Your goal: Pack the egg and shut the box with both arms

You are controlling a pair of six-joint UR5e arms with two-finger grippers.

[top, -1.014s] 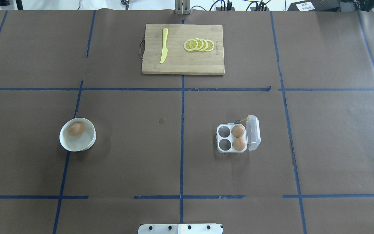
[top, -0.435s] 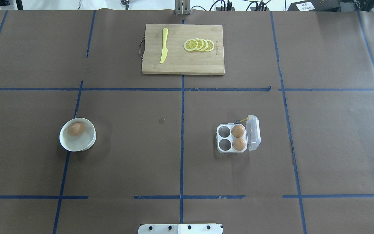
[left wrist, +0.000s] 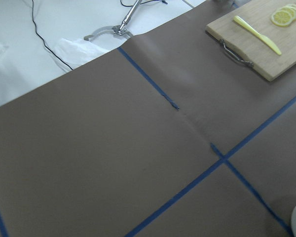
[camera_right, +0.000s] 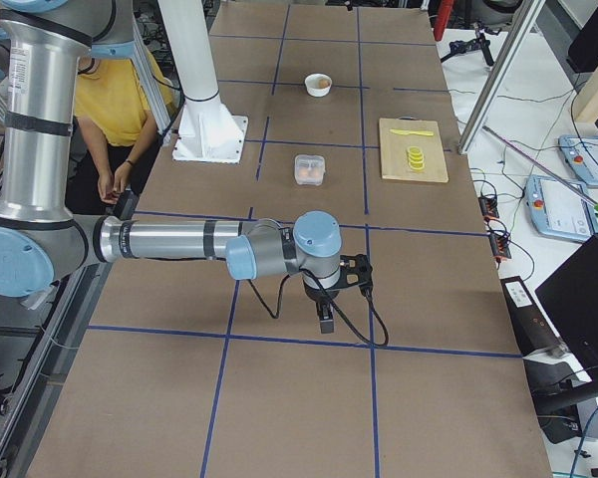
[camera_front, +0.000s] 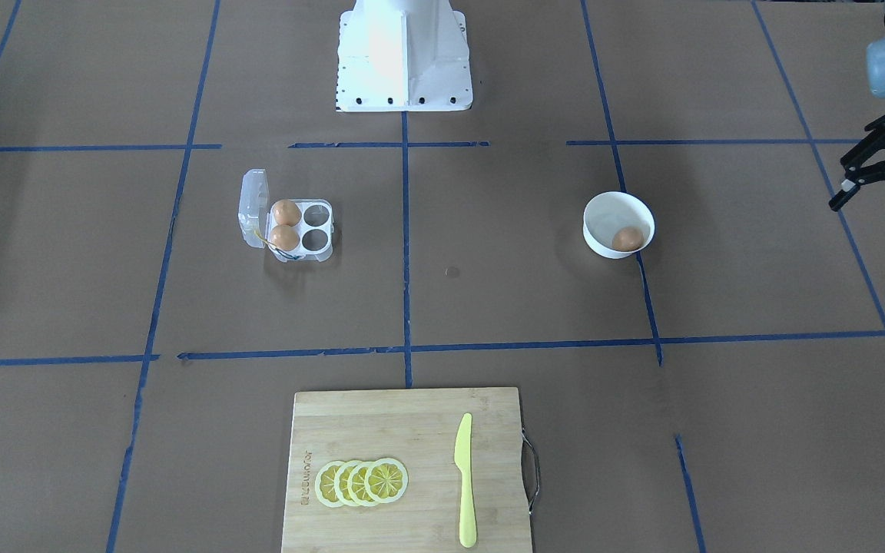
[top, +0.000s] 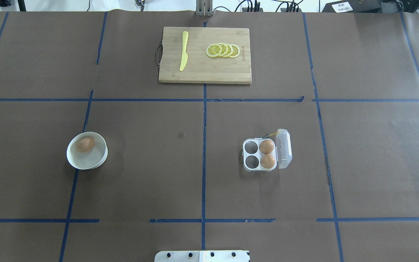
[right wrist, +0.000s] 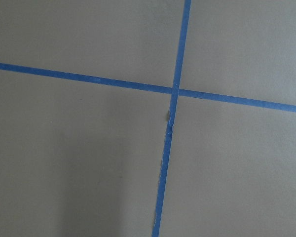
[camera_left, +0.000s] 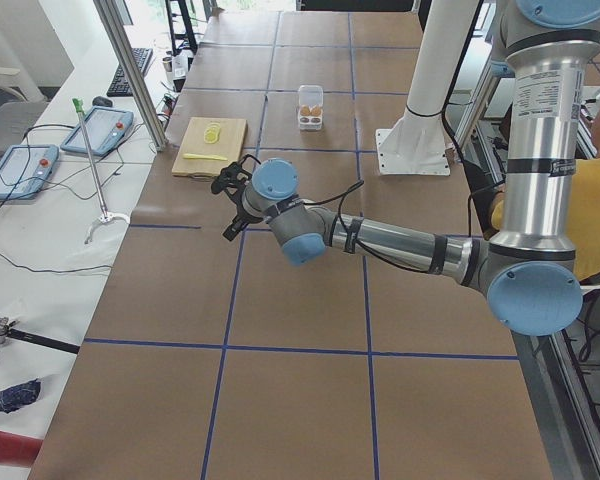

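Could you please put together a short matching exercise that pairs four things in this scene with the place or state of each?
Things:
1. loose egg
2. box
3. yellow knife
4. left end effector

Places or states:
A. lying on the cutting board
B. inside the white bowl
C. lid open, two cells filled, two empty
D. open, above the table out past the bowl

Pairs: 1-B, 2-C, 3-A, 4-D
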